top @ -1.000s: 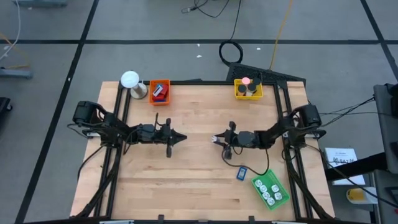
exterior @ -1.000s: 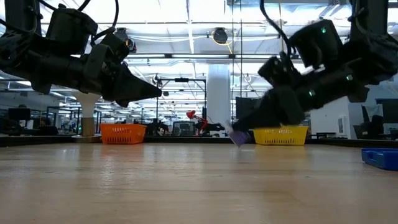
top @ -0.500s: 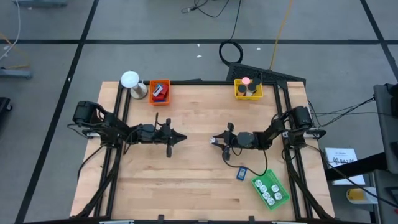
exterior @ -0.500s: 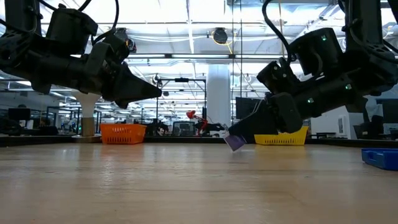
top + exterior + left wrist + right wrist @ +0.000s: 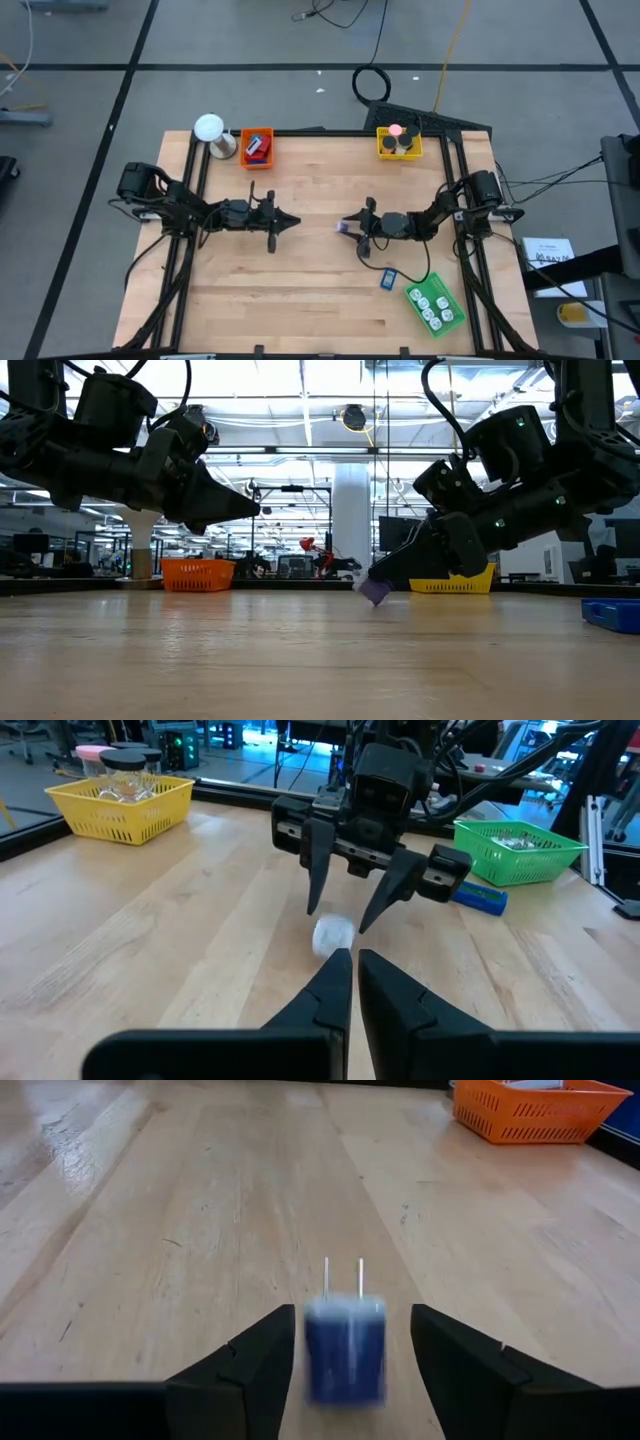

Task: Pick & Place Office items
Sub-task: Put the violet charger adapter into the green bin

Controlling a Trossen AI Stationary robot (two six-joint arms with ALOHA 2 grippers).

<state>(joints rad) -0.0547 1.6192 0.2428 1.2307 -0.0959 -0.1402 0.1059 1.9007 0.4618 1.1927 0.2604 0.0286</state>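
Right wrist view gives you the jaws of the right gripper spread wide, with a small blue plug between them, its two metal prongs pointing away from the camera; it looks blurred, and you cannot tell whether either finger touches it. From the left wrist view, the same gripper stands over the pale-looking plug, fingers splayed to either side of it, and the left gripper faces it with its jaws closed on nothing. High view puts you mid-worktop: the plug sits at the right gripper's tip, well apart from the left gripper. Around you are a blue rectangle just beside the green tray, the yellow tray and the orange tray along the far edge, and a white ball-topped object next to the orange one. Low view shows the plug tilted, purple-tinted, low above the wood.
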